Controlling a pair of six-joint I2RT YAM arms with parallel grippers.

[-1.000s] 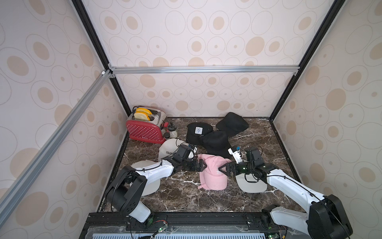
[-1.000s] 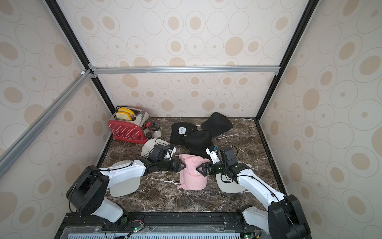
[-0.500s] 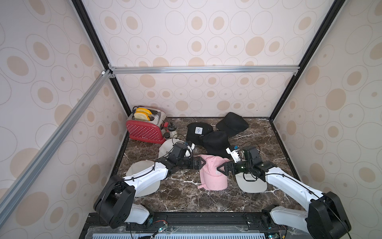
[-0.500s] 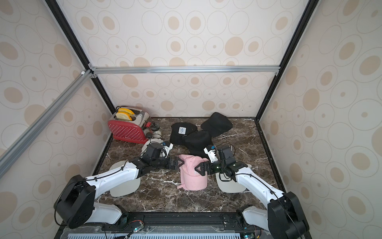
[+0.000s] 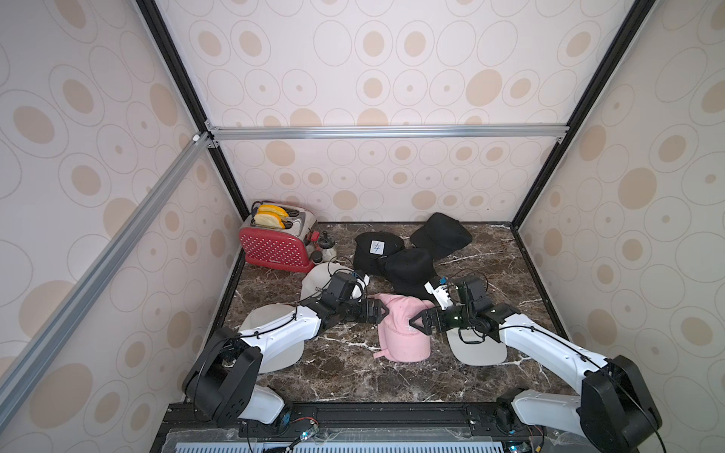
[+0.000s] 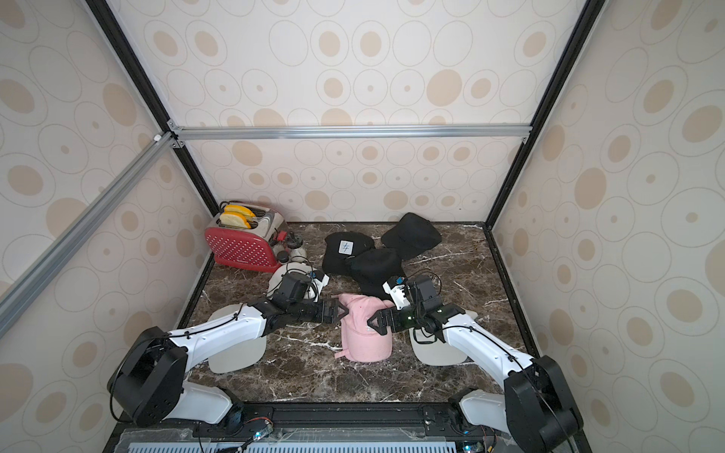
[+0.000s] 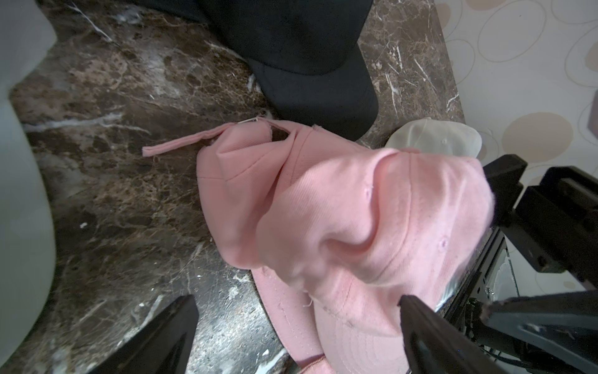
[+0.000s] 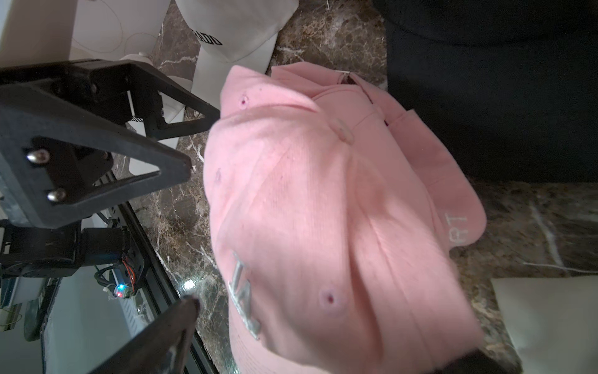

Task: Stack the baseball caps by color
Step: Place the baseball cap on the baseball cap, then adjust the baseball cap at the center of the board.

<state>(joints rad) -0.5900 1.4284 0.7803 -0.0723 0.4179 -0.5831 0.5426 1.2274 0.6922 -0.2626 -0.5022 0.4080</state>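
Two pink caps point(image 5: 404, 333) lie stacked mid-table, the upper one showing a white LA logo point(image 8: 242, 291). My left gripper point(image 5: 382, 312) is open at their left edge, with pink fabric point(image 7: 356, 226) between its fingertips point(image 7: 427, 333). My right gripper point(image 5: 418, 322) is open against their right side, the crown point(image 8: 323, 210) filling its gap. Three black caps sit behind: one white-patched point(image 5: 376, 251), one in the middle point(image 5: 408, 270), one far back point(image 5: 441, 235). Off-white caps lie under the left arm point(image 5: 274, 345), behind it point(image 5: 317, 282) and under the right arm point(image 5: 476, 349).
A red toaster point(image 5: 274, 247) with yellow slices stands in the back left corner, small bottles point(image 5: 323, 251) beside it. Patterned walls close in the dark marble table point(image 5: 353, 376) on three sides. A black rail point(image 5: 372, 415) runs along the front edge.
Both grippers stay open beside the pink caps, almost in place. The left arm's shoulder and elbow have shifted slightly. The pink caps have barely moved.
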